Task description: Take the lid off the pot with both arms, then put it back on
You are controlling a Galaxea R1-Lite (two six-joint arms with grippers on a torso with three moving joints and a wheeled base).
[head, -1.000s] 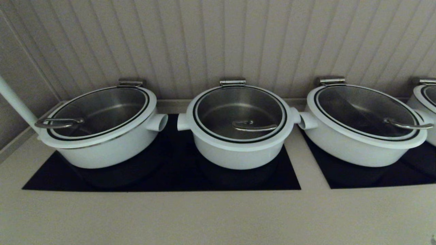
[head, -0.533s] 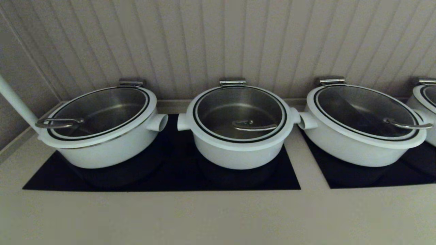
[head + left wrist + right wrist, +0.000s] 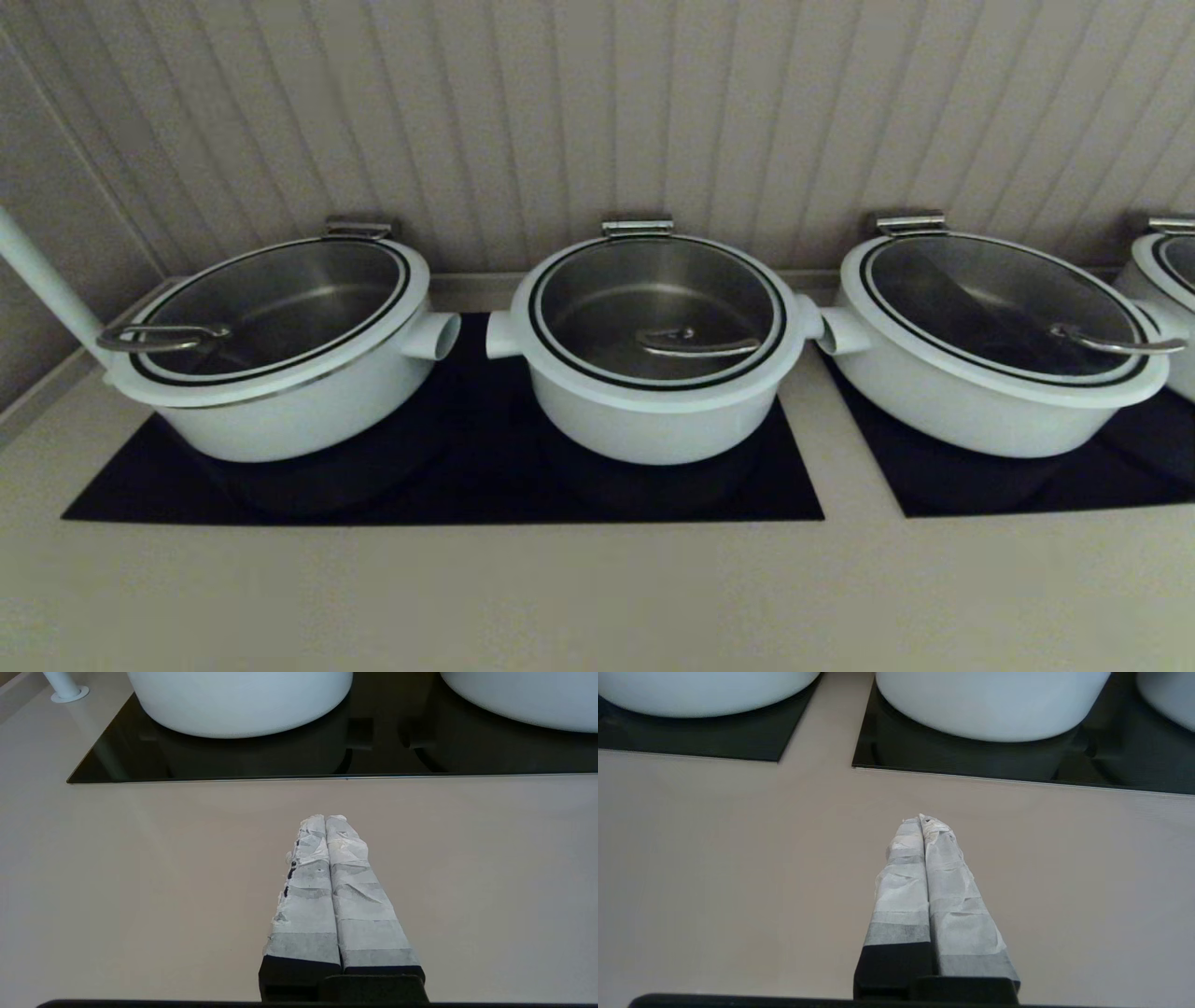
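The pot [image 3: 653,411] is the middle white one on the black panel, with a short stub at each side and a steel hinge bracket [image 3: 638,226] at the back. Its glass lid [image 3: 597,289] lies closed on it, steel handle [image 3: 697,346] toward the front. Neither arm shows in the head view. My left gripper [image 3: 325,818] hangs shut and empty over the beige counter, short of the panel's front edge, with the pot's base [image 3: 523,695] ahead to one side. My right gripper [image 3: 923,819] is likewise shut and empty over the counter, the pot's base [image 3: 700,690] ahead.
Matching lidded pots stand to the left [image 3: 280,392] and right [image 3: 990,392], and a fourth [image 3: 1167,289] at the far right edge. A white post [image 3: 42,280] rises at the left. A ribbed wall runs behind. The beige counter [image 3: 597,588] stretches in front.
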